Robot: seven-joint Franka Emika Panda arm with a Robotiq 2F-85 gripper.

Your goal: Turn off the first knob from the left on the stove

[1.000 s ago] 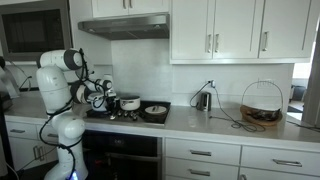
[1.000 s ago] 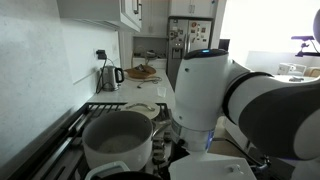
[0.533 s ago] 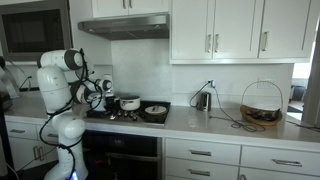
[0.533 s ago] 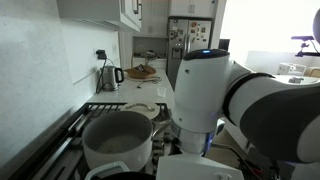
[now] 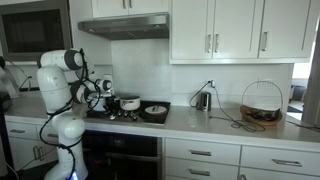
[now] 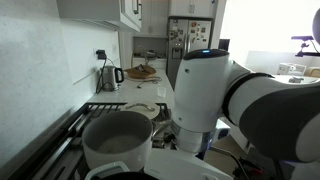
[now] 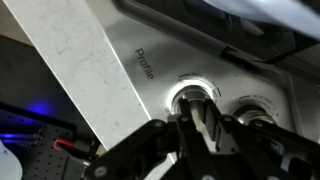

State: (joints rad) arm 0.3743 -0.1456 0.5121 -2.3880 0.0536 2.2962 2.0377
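In the wrist view the stove's steel control panel [image 7: 150, 60] carries the word "Profile". My gripper [image 7: 193, 112] is shut on the leftmost knob [image 7: 193, 92], with its dark fingers [image 7: 210, 115] on either side of the knob's bar. A second knob [image 7: 256, 110] sits just to the right, untouched. In an exterior view the stove [image 5: 125, 116] lies beside the white arm [image 5: 62, 85], and the gripper [image 5: 99, 97] is at the stove's left front. In an exterior view the gripper is out of the picture.
A white pot [image 5: 130, 103] [image 6: 118, 140] and a pale plate [image 5: 155, 111] stand on the cooktop. A kettle [image 5: 203, 100] and a wire basket [image 5: 262, 105] stand on the counter. A microwave [image 5: 35, 35] hangs above. The pale countertop [image 7: 70, 70] borders the panel.
In an exterior view the wrist's lower white link has turned. The gripper stays shut on the knob's side of the stove.
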